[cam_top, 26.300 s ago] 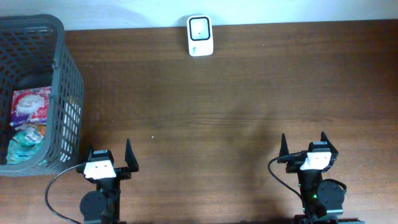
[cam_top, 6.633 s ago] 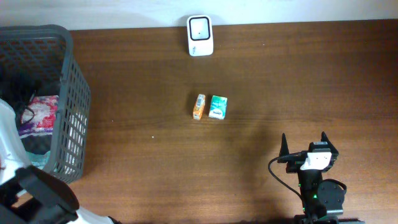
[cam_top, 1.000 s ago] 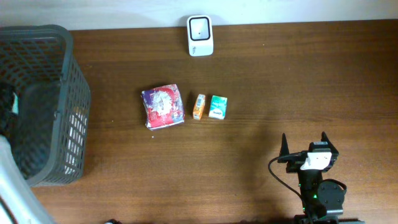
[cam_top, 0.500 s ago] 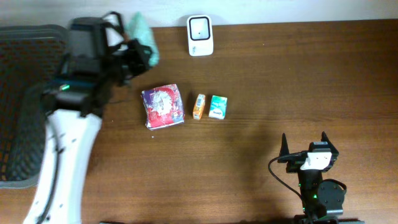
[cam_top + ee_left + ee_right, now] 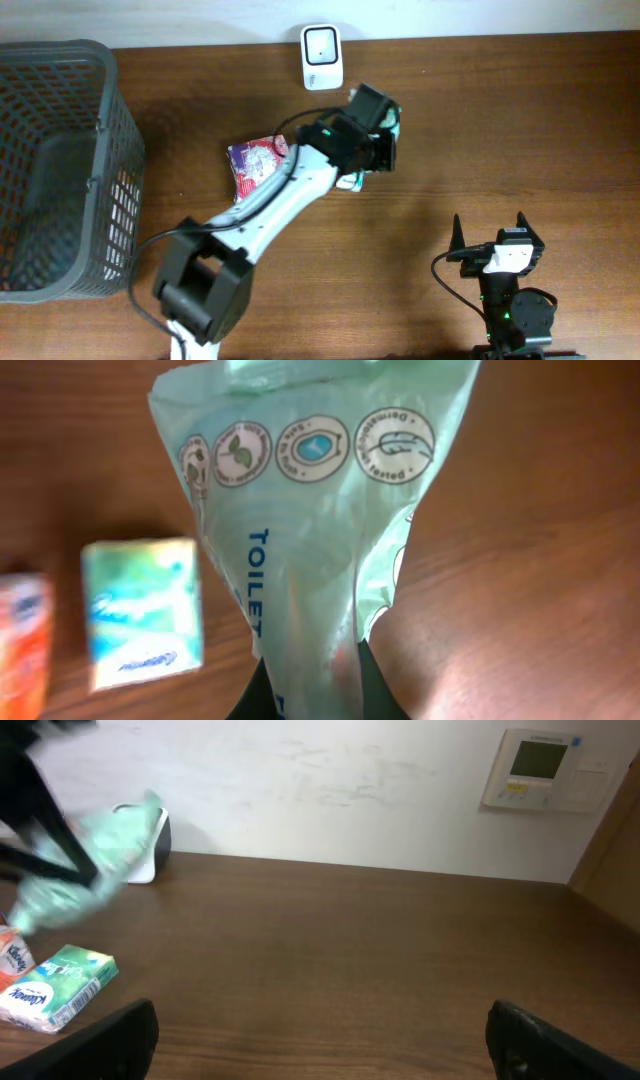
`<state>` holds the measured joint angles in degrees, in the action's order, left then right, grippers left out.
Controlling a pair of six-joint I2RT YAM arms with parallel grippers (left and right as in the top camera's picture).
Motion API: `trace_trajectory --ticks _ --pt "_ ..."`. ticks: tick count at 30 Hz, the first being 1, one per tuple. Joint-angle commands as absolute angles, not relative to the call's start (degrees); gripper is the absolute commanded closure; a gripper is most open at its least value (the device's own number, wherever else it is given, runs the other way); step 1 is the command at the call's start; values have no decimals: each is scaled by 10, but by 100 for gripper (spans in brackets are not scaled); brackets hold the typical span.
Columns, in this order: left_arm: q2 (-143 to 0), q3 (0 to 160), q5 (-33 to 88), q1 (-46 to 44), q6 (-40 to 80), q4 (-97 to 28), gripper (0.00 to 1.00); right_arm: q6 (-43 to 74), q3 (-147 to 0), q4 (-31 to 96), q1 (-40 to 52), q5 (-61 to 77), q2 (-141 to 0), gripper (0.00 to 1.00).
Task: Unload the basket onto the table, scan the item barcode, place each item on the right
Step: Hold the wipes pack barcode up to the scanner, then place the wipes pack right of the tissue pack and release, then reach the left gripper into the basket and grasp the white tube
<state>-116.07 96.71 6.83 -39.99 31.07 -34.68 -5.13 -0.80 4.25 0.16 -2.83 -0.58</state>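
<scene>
Two grippers: left gripper (image 5: 314,698) clamped narrow on a pale green plastic toilet-wipes packet (image 5: 310,530), hanging over the brown wooden table (image 5: 500,120) just beside a small green carton (image 5: 140,610); right gripper (image 5: 488,229) wide, empty.

I see the overhead view evenly lit and sharp, with only faint, soft shadows on the brown worktop (image 5: 500,130). In my left wrist view the pale green packet (image 5: 310,540) is crisp, while the small boxes (image 5: 140,610) behind it are blurred. In the right wrist view that packet is streaked with motion blur, and the wall (image 5: 350,780) is bright.
</scene>
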Motion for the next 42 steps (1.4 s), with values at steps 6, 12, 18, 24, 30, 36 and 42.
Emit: trace_trajectory --ticks 6,12,18,24,30,36,42 --pt "-1261 974 -44 -438 341 -300 86 -54 -3 43 3 -35 -2 1" --pt "-1264 990 -26 -437 339 -292 25 -54 -3 43 3 -35 -2 2" --pt "-1176 1060 6 -422 281 -337 20 -54 -3 43 3 -35 -2 2" --pt "-985 1061 -76 -337 255 -426 18 -54 -3 43 3 -35 -2 2" --pt "-801 1061 -119 -124 152 -489 6 -54 -3 43 3 -35 -2 2" --pt "-727 1061 -185 76 131 -530 1 -54 -3 43 3 -35 -2 2" --pt "-809 1057 -276 201 131 -573 0 -54 -3 43 3 -35 -2 2"
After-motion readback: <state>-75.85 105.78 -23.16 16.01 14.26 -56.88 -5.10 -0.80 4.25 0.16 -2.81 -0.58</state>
